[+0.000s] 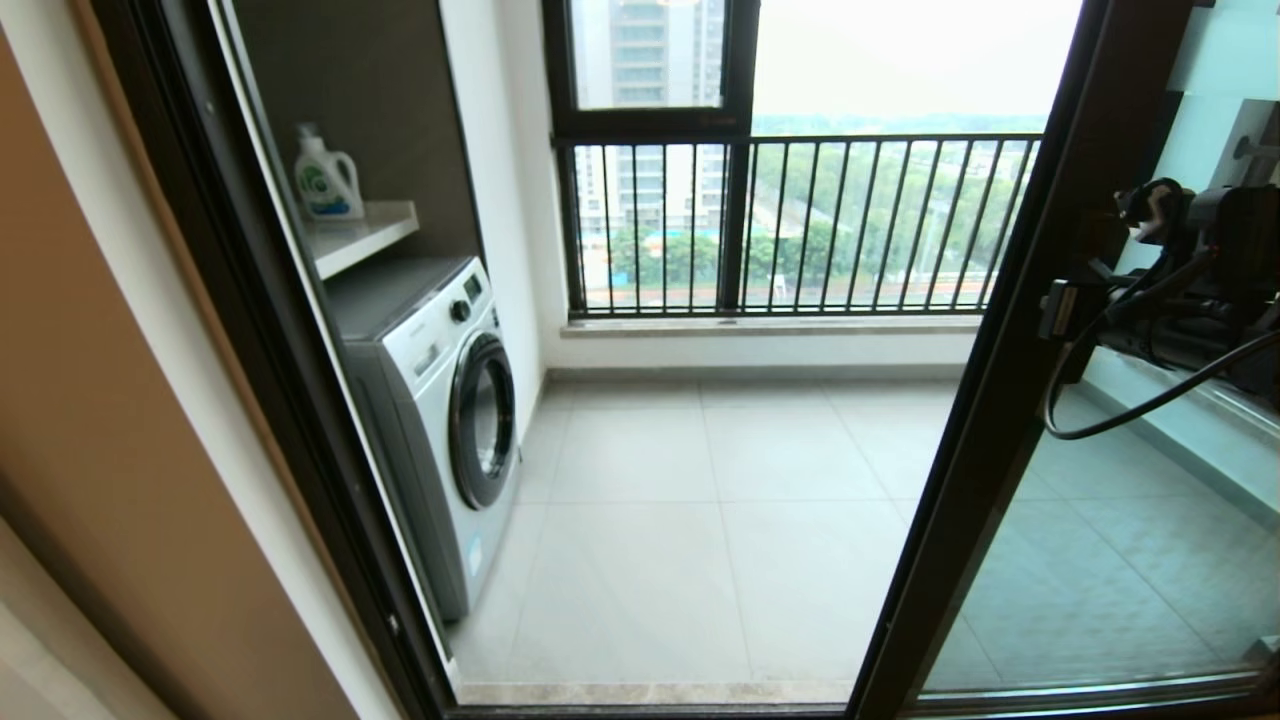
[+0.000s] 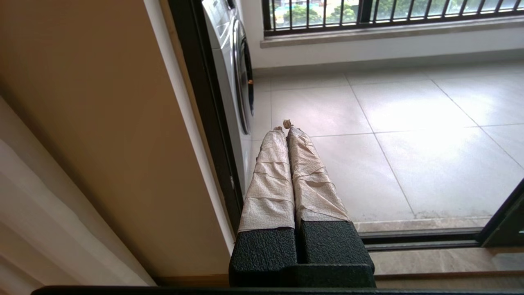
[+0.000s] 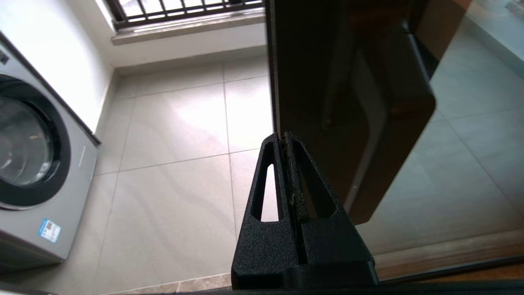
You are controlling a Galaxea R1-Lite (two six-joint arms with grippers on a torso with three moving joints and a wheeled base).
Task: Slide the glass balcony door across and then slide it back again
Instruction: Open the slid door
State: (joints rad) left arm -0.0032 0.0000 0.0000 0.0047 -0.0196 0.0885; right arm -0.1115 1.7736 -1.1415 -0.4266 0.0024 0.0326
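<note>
Right gripper (image 3: pixel 285 137): fingers pressed together, nothing between them, tips right at the leading edge of the glass balcony door (image 3: pixel 311 82). Whether they actually touch the frame is hard to say from the wrist view; prob. touching or just beside. The door's black handle (image 3: pixel 403 123) hangs beside the gripper on the glass side, not held.

Left gripper (image 2: pixel 286 129): tape-wrapped fingers (image 2: pixel 270 176) shut against each other, empty, hovering low near the door track (image 2: pixel 417 237) on the left side of the opening, pointing out toward the balcony floor (image 2: pixel 389 135). Not near the door.

In the head view the door's dark stile (image 1: pixel 1000 400) runs diagonally on the right, its glass pane to the right of it, so the doorway is mostly open. The right arm (image 1: pixel 1180 290) w/ cables sits up against that stile at roughly mid-height. The fixed dark door frame (image 1: pixel 270 380) edges the left side of the opening.

Beyond the opening: washing machine (image 1: pixel 440 400) against the left wall, w/ a shelf (image 1: pixel 360 235) above it carrying a white detergent bottle (image 1: pixel 325 180). At the back, a black-framed window w/ thin vertical railing bars (image 1: pixel 800 225), trees and buildings outside. Beige wall (image 2: pixel 94 123) left of the frame.
</note>
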